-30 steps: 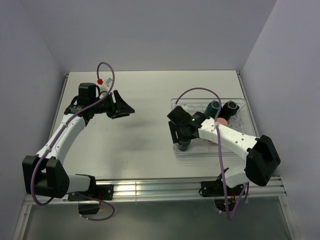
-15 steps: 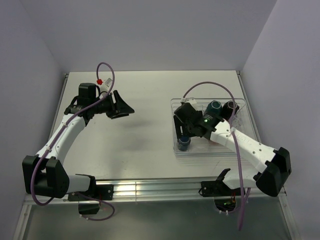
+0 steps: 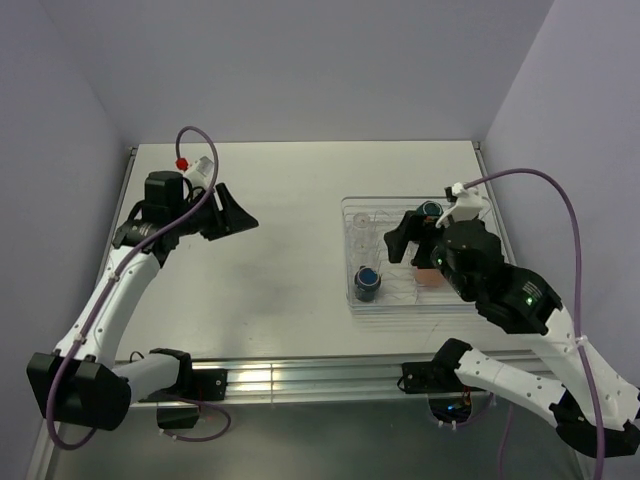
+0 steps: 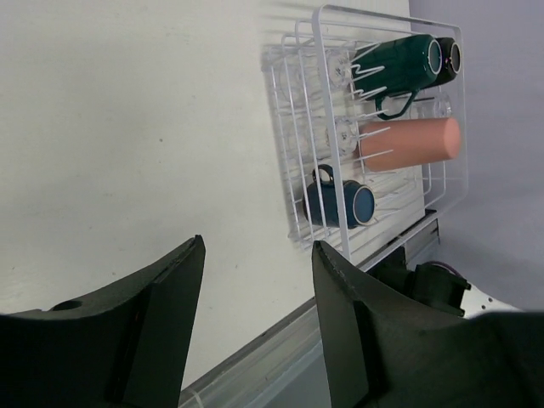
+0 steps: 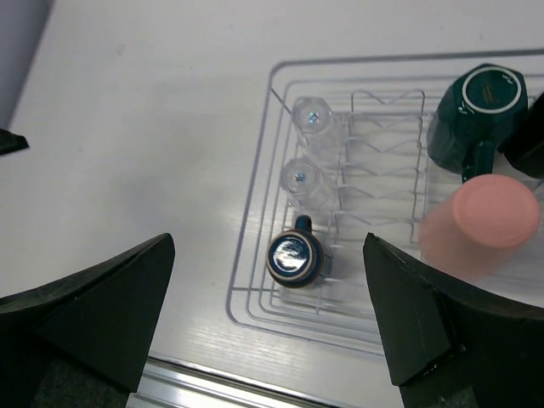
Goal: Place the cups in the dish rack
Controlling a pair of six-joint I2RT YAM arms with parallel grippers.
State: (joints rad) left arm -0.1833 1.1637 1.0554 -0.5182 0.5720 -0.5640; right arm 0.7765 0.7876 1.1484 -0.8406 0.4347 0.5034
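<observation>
1. The dish rack (image 3: 352,300) sits right of centre in the overhead view. Every cup I can make out is inside it, and none shows on the table (image 3: 280,270).
2. The right gripper (image 3: 412,238) hangs directly over the rack, pointing mostly sideways, to the left. In its own view the dark mug (image 5: 295,257) lies almost midway between its fingers, at the lower-left corner of the rack. The mug stands on end with its handle toward the top of the frame. I cannot tell whether the round face turned upward is the mouth or the base.
3. That hand is spread wide, with nothing between the fingers.
4. Two clear tumblers (image 5: 312,119) stand in a column just above the mug in the right wrist frame. The dark green mug (image 5: 480,106) and the black mug (image 5: 531,127) are at upper right. The salmon cup (image 5: 484,223) leans among the prongs below them.
5. The left gripper (image 3: 232,208) is at upper left of the overhead view, well apart from the rack. Its jaws stand apart and empty. Its camera sees the rack only in the upper right corner, so the right arm is clearly the nearer one.
6. The right arm is reared high, with its elbow at lower right and its wrist over the rack.
7. I judge the loading done or nearly so, though I cannot pick out a third tumbler for sure. If the arm pulls away, a straight lift would keep the fingers clear of the prongs and the mug.
</observation>
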